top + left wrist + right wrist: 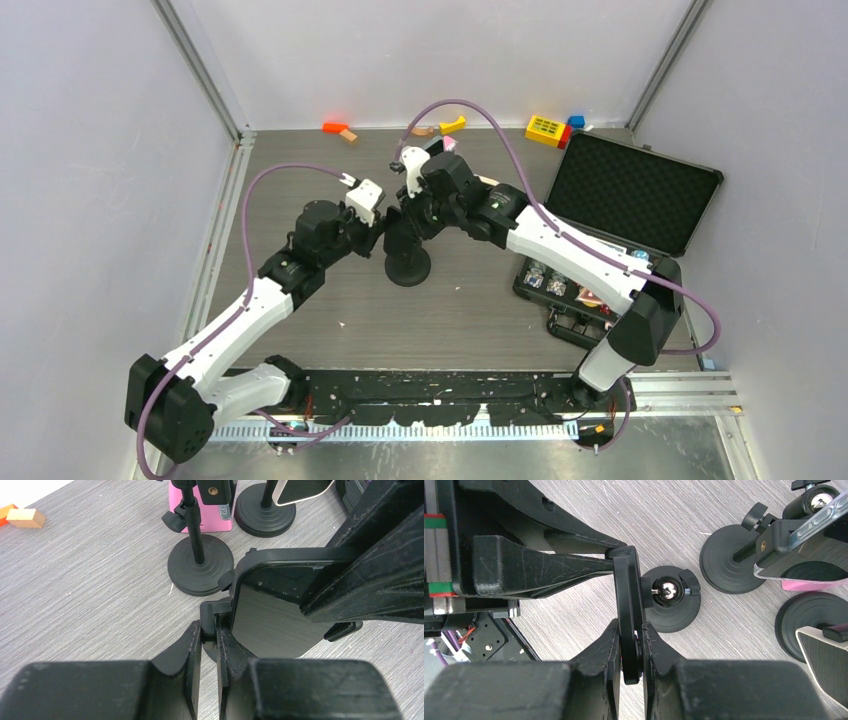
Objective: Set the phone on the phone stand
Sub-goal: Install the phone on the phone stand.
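Phone (272,615) stands upright in the middle of the left wrist view, dark-faced in a black case, with a broad finger of the right gripper (630,645) crossing its right side. The left gripper (209,642) has its fingers nearly together, pinching a small black clamp arm (212,616) at the phone's left edge. I judge it is steadying or spreading the cradle so the phone can seat. What lies under the phone is hidden. In the right wrist view the phone shows edge-on, gripped firmly between the right fingers just beside the ball head of the phone stand (672,611). The left fingers reach its top from the left, and I cannot tell whether the phone sits in the cradle yet. From the top view both wrists crowd over the stand's round base, and the phone cannot be made out there. Spare stands (200,565) are cut off at the wrist frames' edges.
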`<state>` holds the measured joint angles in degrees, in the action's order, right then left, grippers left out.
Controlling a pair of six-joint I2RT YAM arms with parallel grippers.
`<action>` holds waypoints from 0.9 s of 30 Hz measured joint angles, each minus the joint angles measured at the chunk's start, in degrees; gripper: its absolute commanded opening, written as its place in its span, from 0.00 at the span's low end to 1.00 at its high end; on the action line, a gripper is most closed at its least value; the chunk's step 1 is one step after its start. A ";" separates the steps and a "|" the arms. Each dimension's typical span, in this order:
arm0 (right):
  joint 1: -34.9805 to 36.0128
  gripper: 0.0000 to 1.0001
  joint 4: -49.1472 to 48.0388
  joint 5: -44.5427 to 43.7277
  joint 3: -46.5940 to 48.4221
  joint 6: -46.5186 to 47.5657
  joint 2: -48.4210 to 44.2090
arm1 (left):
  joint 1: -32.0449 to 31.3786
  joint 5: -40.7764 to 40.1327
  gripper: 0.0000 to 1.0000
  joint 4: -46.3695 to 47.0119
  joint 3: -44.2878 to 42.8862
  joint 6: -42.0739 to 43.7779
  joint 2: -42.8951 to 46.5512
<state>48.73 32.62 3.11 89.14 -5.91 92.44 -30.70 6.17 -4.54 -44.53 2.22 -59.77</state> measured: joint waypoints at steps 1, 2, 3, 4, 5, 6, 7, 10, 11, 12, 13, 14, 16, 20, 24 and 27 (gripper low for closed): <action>0.28 0.00 -0.04 -0.48 0.00 0.00 0.00 | 0.07 0.09 0.00 -0.02 0.00 -0.02 0.00; 0.61 0.00 -0.09 -1.01 0.00 -0.04 0.00 | 0.09 0.13 0.00 -0.04 0.02 0.00 0.00; 0.90 0.00 -0.13 -1.51 0.00 -0.07 0.00 | 0.11 0.13 0.00 -0.04 0.02 0.00 0.00; 1.14 0.00 -0.20 -1.99 0.00 -0.09 0.00 | 0.13 0.13 0.00 -0.04 0.04 0.00 0.00; 1.31 0.00 -0.24 -2.25 0.00 -0.17 0.00 | 0.15 0.13 0.00 -0.02 0.09 0.00 0.00; 1.40 0.00 -0.24 -2.45 0.00 -0.28 0.00 | 0.17 0.15 0.00 -0.02 0.09 0.00 0.02; 1.42 0.00 -0.24 -2.51 0.00 -0.33 0.00 | 0.24 0.26 0.00 -0.02 0.09 0.00 0.02; 1.42 0.00 -0.39 -2.56 0.00 -0.74 0.09 | 0.35 0.33 0.00 -0.02 0.11 -0.02 0.02; 1.42 0.00 -0.44 -2.56 0.00 -0.83 0.13 | 0.37 0.35 0.00 0.00 0.11 -0.02 0.02; 1.42 0.00 -0.44 -2.56 0.00 -1.01 0.20 | 0.39 0.35 0.00 0.04 0.15 0.00 0.04; 1.42 0.00 -0.44 -2.58 0.04 -1.11 0.20 | 0.42 0.35 0.00 0.09 0.24 0.00 0.09; 1.42 0.00 -0.39 -2.58 0.15 -1.22 0.28 | 0.44 0.37 0.00 0.17 0.35 0.00 0.17; 1.44 0.00 -0.26 -2.60 0.44 -1.42 0.50 | 0.48 0.37 0.00 0.57 0.76 0.09 0.44; 1.53 0.00 -0.07 -2.64 0.55 -1.42 0.57 | 0.70 0.85 0.02 1.18 1.31 0.33 0.76; 1.53 0.00 -0.02 -2.69 0.57 -1.36 0.57 | 0.85 1.40 0.09 1.33 1.40 0.81 0.83; 1.55 0.00 0.00 -2.71 0.57 -1.36 0.59 | 1.03 1.84 0.15 1.25 1.40 1.18 0.87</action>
<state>50.28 32.62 0.40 89.71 -7.27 93.03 -29.67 8.01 -3.29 -43.13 3.40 -58.89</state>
